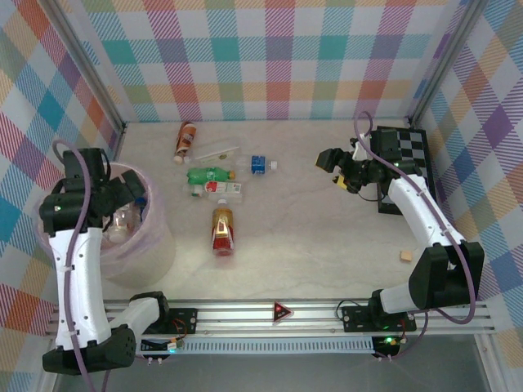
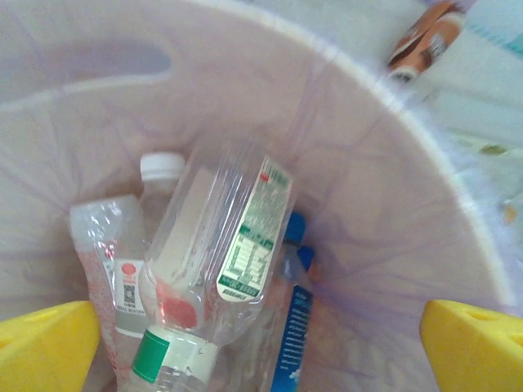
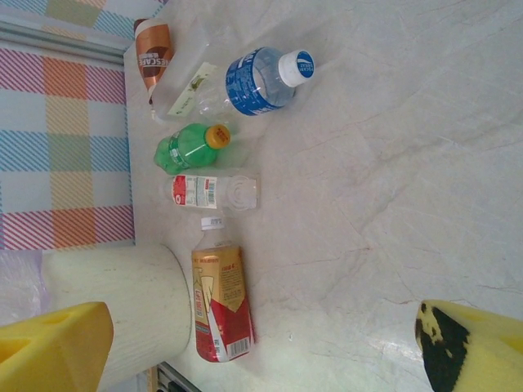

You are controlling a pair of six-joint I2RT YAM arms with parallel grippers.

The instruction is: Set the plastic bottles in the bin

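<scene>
My left gripper (image 2: pixel 261 347) hangs over the bin (image 2: pixel 368 155) with its pads wide apart and nothing held. That reads as a drop pose, so bottles fall inside. Below it lies a green-label bottle (image 2: pixel 221 245), with a white-capped bottle (image 2: pixel 161 167) at its 11 and a blue-capped bottle (image 2: pixel 292 318) at its 3. My right gripper (image 1: pixel 335 171) is also fully spread and empty, facing 9 o'clock toward the table bottles. The blue-label bottle (image 1: pixel 260 164) is nearest, then the green bottle (image 1: pixel 208 175), with the red-gold bottle (image 1: pixel 222 229) at 8. Blue-label looks the easiest next pick.

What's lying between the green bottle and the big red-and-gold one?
A clear bottle with a red-and-white label, seen in the top view between the green bottle and the red-and-gold bottle.
</scene>
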